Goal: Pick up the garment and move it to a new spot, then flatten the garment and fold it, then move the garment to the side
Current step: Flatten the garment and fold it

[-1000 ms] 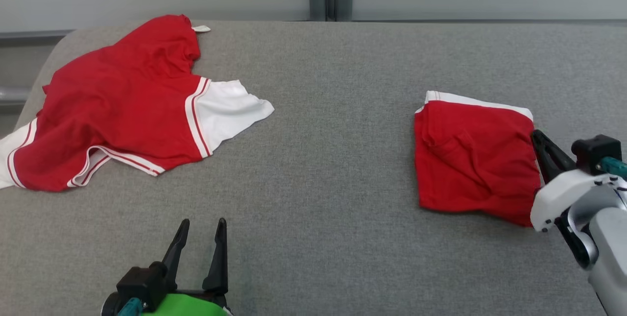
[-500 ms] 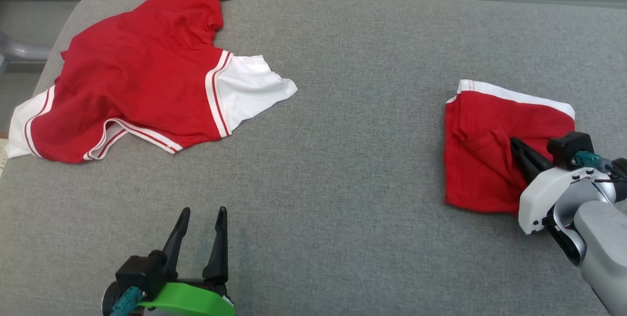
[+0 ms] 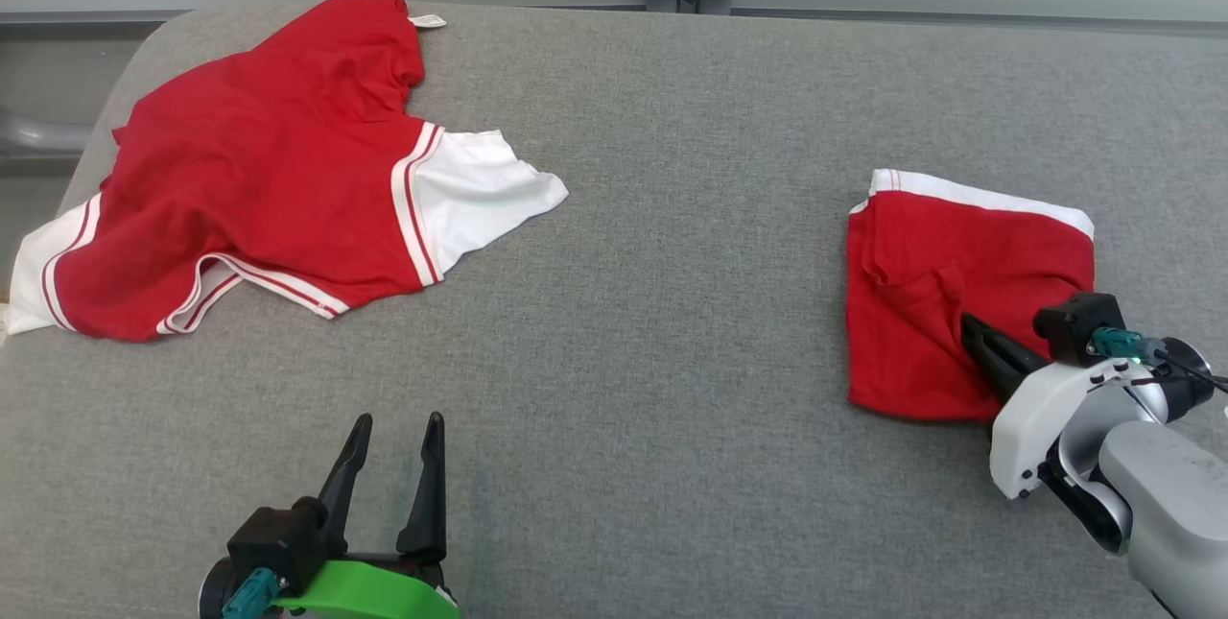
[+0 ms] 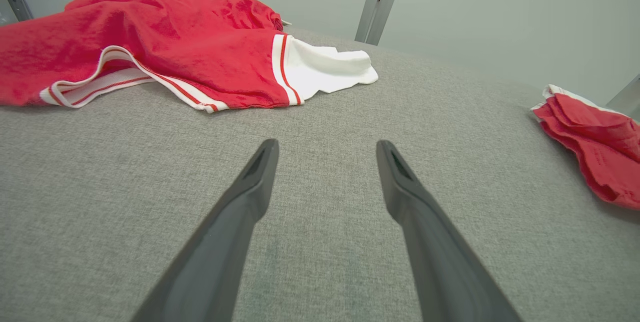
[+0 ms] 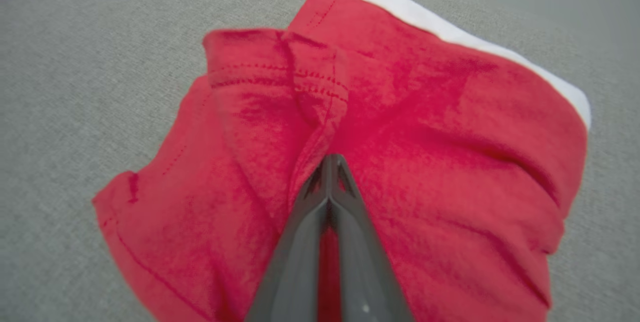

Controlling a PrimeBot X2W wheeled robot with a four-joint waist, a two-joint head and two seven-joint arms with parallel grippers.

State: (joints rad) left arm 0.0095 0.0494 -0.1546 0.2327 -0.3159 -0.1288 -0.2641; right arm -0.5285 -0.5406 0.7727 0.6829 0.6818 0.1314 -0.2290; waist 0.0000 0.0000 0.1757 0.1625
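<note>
Far left, at the back: a crumpled red jersey with white sleeves and red-and-white striped trim (image 3: pixel 249 187) lies spread on the grey woven fabric surface (image 3: pixel 672 331), one white sleeve pointing toward the centre, one lower hem edge turned up to show its striped band, and a small white label (image 3: pixel 428 21) at its far edge. Lower left: the left gripper (image 3: pixel 398 422) stands apart from both garments, its two dark fingers spread with bare surface between them, holding nothing. Centre: bare grey surface. Right: a folded red garment with a white band along its far edge (image 3: pixel 921 254) lies flat in a roughly square packet, well apart from the jersey. The right gripper (image 3: pixel 967 323) reaches over its near right part, fingers closed tip to tip at a raised crease near the middle. Whether any cloth is pinched between the tips cannot be told.
</note>
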